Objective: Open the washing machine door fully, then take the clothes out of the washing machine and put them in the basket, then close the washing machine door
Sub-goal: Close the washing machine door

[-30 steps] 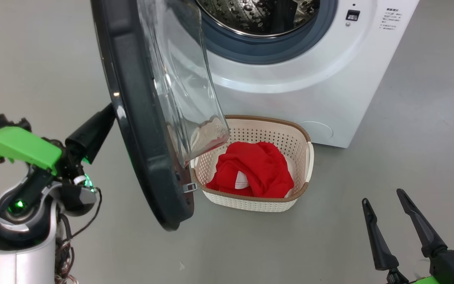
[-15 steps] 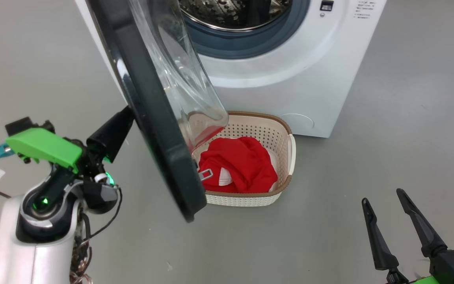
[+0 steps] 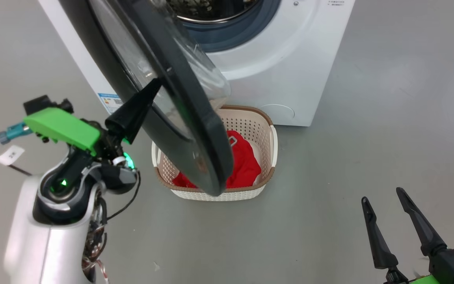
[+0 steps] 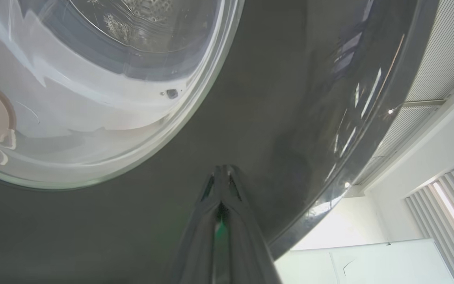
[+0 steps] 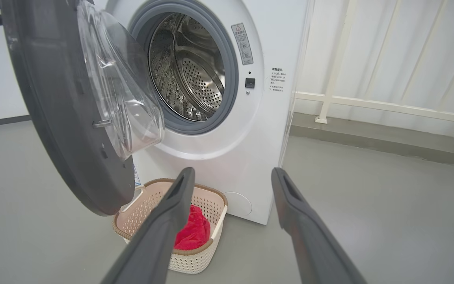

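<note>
Step three looks to be the one in hand: the clothes [image 3: 246, 167] are already bundled in the basket [image 3: 265, 118], which is parked on the floor right in front of the washer [image 3: 290, 67], and the drum [image 5: 189, 75] looks emptied out as far as can be seen from the right wrist view. The door [image 3: 201, 146] is stood partway along its swing, hanging out over the basket. The left gripper [image 3: 154, 85] is clenched tight on nothing, fingers pressed together into one point, and that point is set against the door's glossy outer face near the glass window, so it's being used as a pusher rather than a grabber. The right gripper [image 3: 382, 197] is parked well off to the side, jaws spread wide with nothing between them. What's probably called for next is a steady shove along the door's arc until the latch [image 5: 101, 124] is seated in the catch [image 5: 250, 83], with the tip kept from skating on that slick surface. Plenty is hidden though. Much of the basket and clothes is covered by the door in the head view, the washer's top is cut off there, the hinge can't be made out, and whether the door's lower edge clears the basket rim can't be told. Actual tip-on-door contact is hard to confirm too.
</note>
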Available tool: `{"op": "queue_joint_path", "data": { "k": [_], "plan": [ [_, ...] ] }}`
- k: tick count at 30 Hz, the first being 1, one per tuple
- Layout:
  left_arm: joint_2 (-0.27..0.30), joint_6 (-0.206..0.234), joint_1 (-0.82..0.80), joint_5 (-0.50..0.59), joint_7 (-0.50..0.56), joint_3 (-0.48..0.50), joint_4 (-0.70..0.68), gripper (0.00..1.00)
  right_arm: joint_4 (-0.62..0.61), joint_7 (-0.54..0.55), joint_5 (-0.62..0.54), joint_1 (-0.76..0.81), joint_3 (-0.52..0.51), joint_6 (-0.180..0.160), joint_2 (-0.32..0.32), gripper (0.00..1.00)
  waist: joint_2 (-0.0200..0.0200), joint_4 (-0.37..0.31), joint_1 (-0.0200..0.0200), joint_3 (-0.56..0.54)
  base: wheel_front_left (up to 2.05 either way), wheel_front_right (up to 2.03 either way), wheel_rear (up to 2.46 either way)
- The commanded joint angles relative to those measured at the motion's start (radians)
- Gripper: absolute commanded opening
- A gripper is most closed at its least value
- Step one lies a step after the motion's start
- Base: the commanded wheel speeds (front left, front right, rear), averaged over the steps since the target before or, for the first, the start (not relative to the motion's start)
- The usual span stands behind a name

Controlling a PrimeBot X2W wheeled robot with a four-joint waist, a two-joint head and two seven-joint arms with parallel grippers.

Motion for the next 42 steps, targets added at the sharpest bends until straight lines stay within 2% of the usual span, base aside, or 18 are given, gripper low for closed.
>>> {"op": "queue_joint_path", "data": {
  "k": [1, 17, 32, 42],
  "plan": [
    [0.011, -0.016, -0.050, -0.013, -0.005, 0.003, -0.026, 0.00, -0.023, -0.010, 0.006, -0.044, 0.028, 0.006, -0.014, 1.00, 0.0000, -0.011, 0.0000, 0.010, 0.00, 0.00, 0.00],
    [0.011, -0.060, -0.175, -0.055, -0.113, -0.107, 0.063, 0.00, -0.017, -0.021, 0.011, -0.079, 0.042, 0.006, -0.014, 1.00, 0.0000, -0.088, 0.0000, 0.065, 0.00, 0.00, 0.00],
    [0.011, -0.131, -0.341, -0.034, -0.258, -0.117, 0.209, 0.00, -0.010, -0.035, 0.009, -0.109, 0.040, 0.006, -0.014, 1.00, 0.0000, -0.144, 0.0000, 0.139, 0.00, 0.00, 0.00],
    [0.017, -0.170, -0.430, -0.010, -0.285, -0.120, 0.301, 0.00, 0.009, -0.050, 0.018, -0.127, 0.049, 0.006, -0.014, 1.00, 0.0000, -0.190, 0.0000, 0.176, 0.00, 0.00, 0.00]
  ]
}}
